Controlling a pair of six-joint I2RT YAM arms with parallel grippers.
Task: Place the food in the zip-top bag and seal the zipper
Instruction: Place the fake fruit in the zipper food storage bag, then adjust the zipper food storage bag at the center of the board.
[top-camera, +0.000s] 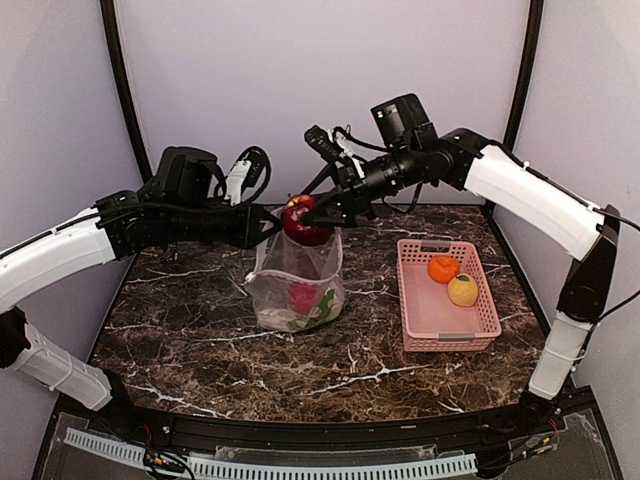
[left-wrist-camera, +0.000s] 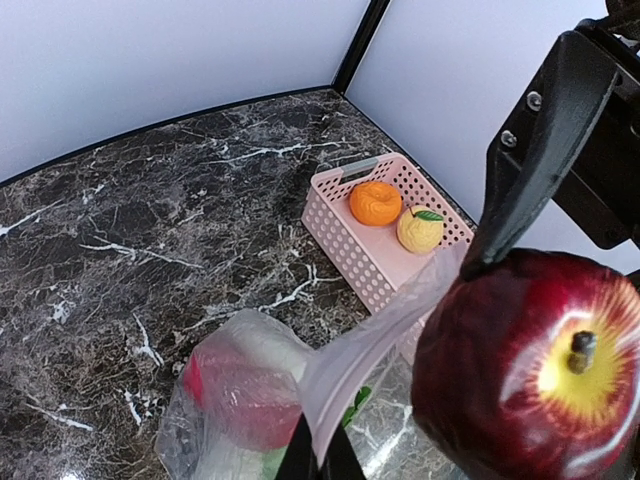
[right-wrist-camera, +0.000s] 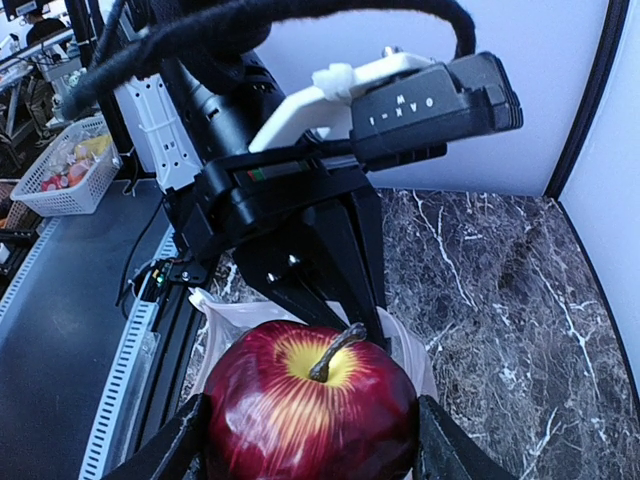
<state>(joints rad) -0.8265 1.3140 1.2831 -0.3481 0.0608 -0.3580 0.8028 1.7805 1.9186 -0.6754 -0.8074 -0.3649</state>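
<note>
Bag first. The zip-top bag (top-camera: 297, 285) stands on the dark marble desk (top-camera: 200, 335), mouth up. Through the film I can see a red ball (top-camera: 303, 297), something green beside it, and pale shapes at the bottom that I can't name.

My left gripper (left-wrist-camera: 320, 458) has its jaws pressed together on the bag's rim, pinching the film and holding that edge up. My right gripper (right-wrist-camera: 312, 455) has its jaws spread around a dark red apple (top-camera: 305, 222), one finger on each side. The apple hangs right over the bag's mouth, not inside.

To the right, well apart from the bag, the pink lattice basket (top-camera: 430, 315) holds an orange (top-camera: 443, 268) and a yellow fruit (top-camera: 462, 290), just beside each other. The left wrist view shows a green leaf on the yellow fruit, which the overhead barely gives me. Only the right wrist view shows a white basket (right-wrist-camera: 60, 170) of coloured pieces beyond the desk's edge, and there the apple hides most of the bag. I can't pick out the zipper strip in any view.
</note>
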